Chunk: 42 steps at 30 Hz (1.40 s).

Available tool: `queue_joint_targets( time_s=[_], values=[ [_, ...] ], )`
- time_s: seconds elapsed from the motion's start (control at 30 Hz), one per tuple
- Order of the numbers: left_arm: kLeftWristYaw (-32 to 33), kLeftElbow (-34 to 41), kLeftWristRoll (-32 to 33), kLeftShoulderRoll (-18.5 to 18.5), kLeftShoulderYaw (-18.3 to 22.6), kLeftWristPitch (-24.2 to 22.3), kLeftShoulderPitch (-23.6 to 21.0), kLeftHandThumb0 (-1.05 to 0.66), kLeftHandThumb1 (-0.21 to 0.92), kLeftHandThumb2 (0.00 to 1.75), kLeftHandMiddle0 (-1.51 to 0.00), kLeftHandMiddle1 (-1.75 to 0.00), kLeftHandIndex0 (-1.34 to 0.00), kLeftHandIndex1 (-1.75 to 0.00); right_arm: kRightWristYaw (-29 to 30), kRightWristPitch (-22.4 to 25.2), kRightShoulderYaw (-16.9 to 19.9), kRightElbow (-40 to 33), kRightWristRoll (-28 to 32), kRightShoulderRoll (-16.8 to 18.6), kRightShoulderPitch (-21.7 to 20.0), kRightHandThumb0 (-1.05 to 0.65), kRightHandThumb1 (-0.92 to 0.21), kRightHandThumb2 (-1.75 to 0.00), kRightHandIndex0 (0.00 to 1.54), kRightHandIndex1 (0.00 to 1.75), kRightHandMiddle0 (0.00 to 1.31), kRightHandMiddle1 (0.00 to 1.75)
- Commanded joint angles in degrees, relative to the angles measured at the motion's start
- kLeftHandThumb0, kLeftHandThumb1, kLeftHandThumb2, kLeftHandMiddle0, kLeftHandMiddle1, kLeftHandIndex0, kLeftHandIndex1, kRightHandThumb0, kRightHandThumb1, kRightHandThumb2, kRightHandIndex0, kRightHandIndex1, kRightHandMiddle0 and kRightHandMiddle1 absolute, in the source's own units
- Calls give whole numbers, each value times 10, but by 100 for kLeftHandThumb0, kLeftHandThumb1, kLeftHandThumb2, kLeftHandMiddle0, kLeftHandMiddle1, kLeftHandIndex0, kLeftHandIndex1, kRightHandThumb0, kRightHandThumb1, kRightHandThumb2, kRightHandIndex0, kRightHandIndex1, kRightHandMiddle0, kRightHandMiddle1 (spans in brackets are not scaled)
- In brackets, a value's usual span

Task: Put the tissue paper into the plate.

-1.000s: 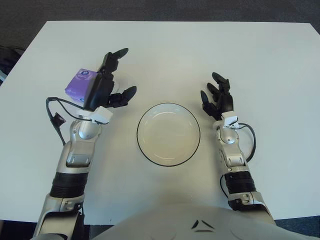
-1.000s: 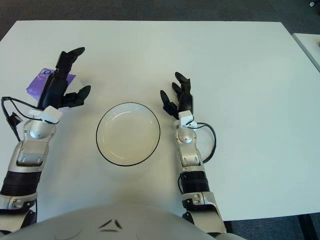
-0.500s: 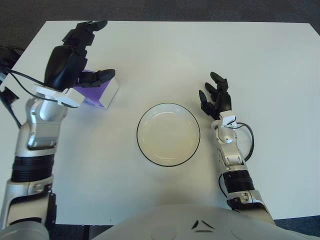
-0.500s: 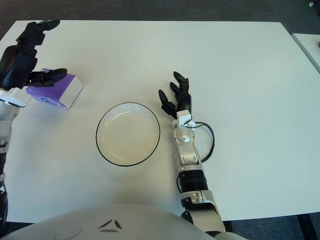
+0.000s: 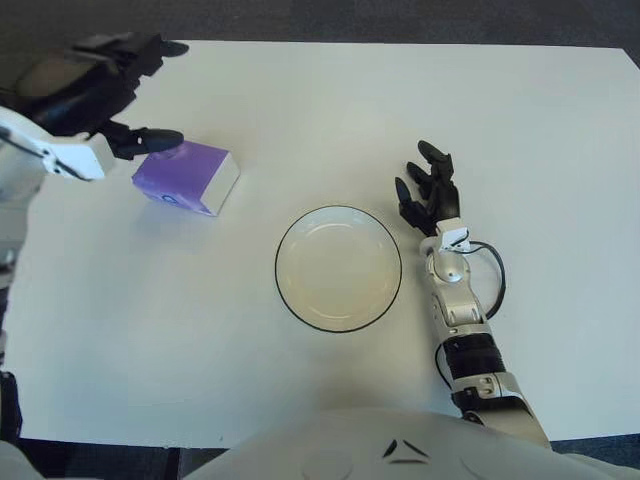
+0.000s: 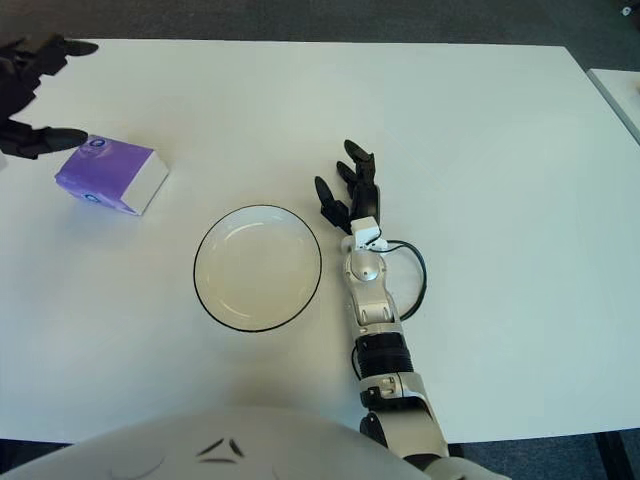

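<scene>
On table, plate (image 5: 338, 268) bare, tissue pack (image 5: 186, 176) apart

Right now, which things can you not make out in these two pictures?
- Left hand: in the right eye view the picture's left edge cuts off all but its fingers and thumb.
- Tissue paper pack: the print on its label is too small to read in either view.
- Right hand, beside the plate: whether it touches the table cannot be told.

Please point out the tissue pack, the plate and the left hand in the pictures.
tissue pack (image 5: 183, 174), left eye view, on its purple top face.
plate (image 5: 338, 211), left eye view, on its far dark rim.
left hand (image 5: 95, 95), left eye view, on the middle of the black hand.
</scene>
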<state>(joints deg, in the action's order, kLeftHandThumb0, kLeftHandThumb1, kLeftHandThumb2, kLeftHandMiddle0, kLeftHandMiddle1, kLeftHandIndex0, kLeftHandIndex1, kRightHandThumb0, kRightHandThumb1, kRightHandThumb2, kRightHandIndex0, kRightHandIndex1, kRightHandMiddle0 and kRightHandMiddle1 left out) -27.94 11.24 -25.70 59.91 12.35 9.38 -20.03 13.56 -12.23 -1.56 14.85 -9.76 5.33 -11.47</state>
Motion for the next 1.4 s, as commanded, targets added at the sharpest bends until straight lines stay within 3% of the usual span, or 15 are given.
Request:
queue_joint_targets(
  time_s=[0.0, 0.1, 0.27, 0.43, 0.57, 0.87, 1.37],
  values=[
    [-19, -15, -11, 28, -15, 12, -12, -91, 92, 61, -18, -1, 0, -50, -5, 34, 3, 52, 12, 4, 38, -59, -91, -42, 30, 37, 0, 68],
    [-22, -23, -13, 34, -22, 16, -16, -93, 92, 56, -17, 0, 0, -53, -7, 30, 5, 57, 13, 3, 36, -58, -91, -42, 30, 37, 0, 68],
    [-8, -90, -41, 67, -43, 71, -28, -99, 92, 50, -16, 0, 0, -59, -5, 23, 7, 68, 12, 1, 31, -59, -92, -42, 30, 37, 0, 67],
    [-45, -106, -69, 105, -82, 108, -47, -104, 92, 45, -16, 0, 0, -65, -2, 19, 9, 79, 11, 0, 25, -59, -92, -42, 31, 37, 0, 69],
    [-72, -121, -63, 113, -100, 126, -63, -104, 92, 39, -16, 0, 0, -69, 0, 16, 10, 87, 10, 0, 21, -60, -92, -42, 31, 37, 0, 69],
    [-124, -133, -54, 94, -142, 125, -96, -100, 92, 23, -15, 0, 0, -71, -5, 1, 16, 109, 19, 0, 10, -56, -91, -42, 32, 38, 0, 71],
    [-48, -244, -113, 38, -208, 212, -162, -98, 92, 24, -17, -1, 0, -70, -5, -15, 21, 117, 23, -5, 11, -56, -90, -43, 32, 39, 0, 70]
  ],
)
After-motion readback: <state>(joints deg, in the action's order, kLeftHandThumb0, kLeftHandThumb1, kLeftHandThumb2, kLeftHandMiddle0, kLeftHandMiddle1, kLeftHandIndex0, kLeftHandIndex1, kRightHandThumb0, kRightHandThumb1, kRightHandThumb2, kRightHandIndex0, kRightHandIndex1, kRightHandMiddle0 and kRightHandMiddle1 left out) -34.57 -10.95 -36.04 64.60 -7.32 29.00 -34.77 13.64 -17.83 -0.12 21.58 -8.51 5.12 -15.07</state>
